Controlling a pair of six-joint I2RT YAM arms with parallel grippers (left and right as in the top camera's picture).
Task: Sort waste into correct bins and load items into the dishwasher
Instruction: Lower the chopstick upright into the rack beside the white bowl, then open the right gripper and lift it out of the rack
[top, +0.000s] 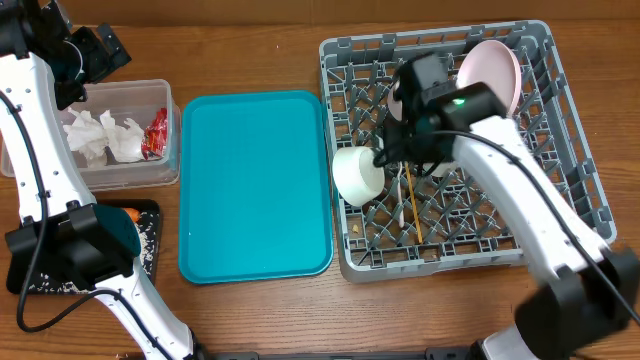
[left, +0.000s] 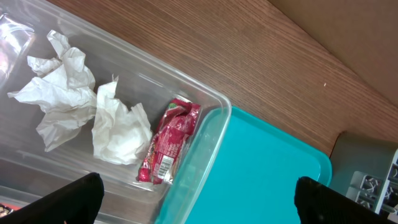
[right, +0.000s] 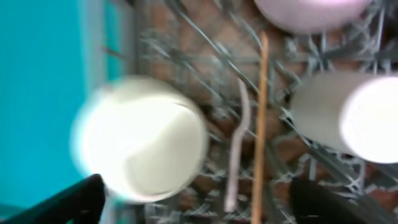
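While spread wide and empty over dish rack (top: 480, 235): bowl (right: 140, 146) just left of right gripper (right: 199, 202), nearer arm; wooden stick (right: 261, 124) crosswise beneath

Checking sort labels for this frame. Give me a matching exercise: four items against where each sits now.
Items:
1. red wrapper
2. carrot
3. pink plate
4. wooden stick

Places:
A. lying flat on the floor of the grey rack
B. in the clear tub, beside the napkin balls
C. propped on edge in the rack's far corner
D. in the black tray

Pairs: 1-B, 2-D, 3-C, 4-A
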